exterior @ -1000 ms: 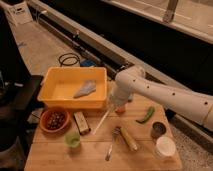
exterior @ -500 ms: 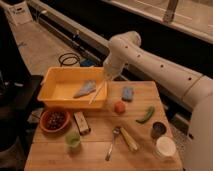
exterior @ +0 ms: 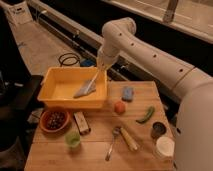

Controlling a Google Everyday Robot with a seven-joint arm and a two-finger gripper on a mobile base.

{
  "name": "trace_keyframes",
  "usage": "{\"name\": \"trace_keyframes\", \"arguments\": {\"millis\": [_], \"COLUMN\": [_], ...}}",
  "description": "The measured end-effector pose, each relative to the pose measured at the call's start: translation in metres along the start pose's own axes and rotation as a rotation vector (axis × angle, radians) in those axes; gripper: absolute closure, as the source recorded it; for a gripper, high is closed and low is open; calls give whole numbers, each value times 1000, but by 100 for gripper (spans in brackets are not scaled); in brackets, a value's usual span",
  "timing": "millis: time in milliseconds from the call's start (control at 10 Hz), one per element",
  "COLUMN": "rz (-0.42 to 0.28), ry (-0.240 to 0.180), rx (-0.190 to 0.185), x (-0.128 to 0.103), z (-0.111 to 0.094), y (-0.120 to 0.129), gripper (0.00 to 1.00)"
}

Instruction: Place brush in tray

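My gripper hangs over the right back corner of the yellow tray, shut on the upper end of the brush. The slim white handle slants down and to the left from the fingers into the tray. Its lower end is over a grey cloth lying on the tray floor. Whether the brush tip touches the cloth cannot be told.
On the wooden table are an orange-red bowl, a green cup, a brown block, a spoon, a yellow stick, an orange fruit, a blue sponge, a green pepper, a dark can and a white cup.
The gripper took the brush off the table's middle, lifted it and carried it left and back over the tray. The brush now slants down inside the tray.
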Motion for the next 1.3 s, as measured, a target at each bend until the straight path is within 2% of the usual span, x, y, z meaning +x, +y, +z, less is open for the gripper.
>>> {"name": "trace_keyframes", "arguments": {"millis": [400,600,800,1000,1200,1300], "rz": [-4,-25,-45,-63,-53,-35], "ry": [8,28,22,-2,-20,-14], "rx": [3,44,84,135,177,192], "x": [1,6,4,-10,-30,-37], "z": [0,5,19,41,70,85], "y": [-1,-21,-53,-90,-114,-117], "gripper": [100,100,100,100,100,100]}}
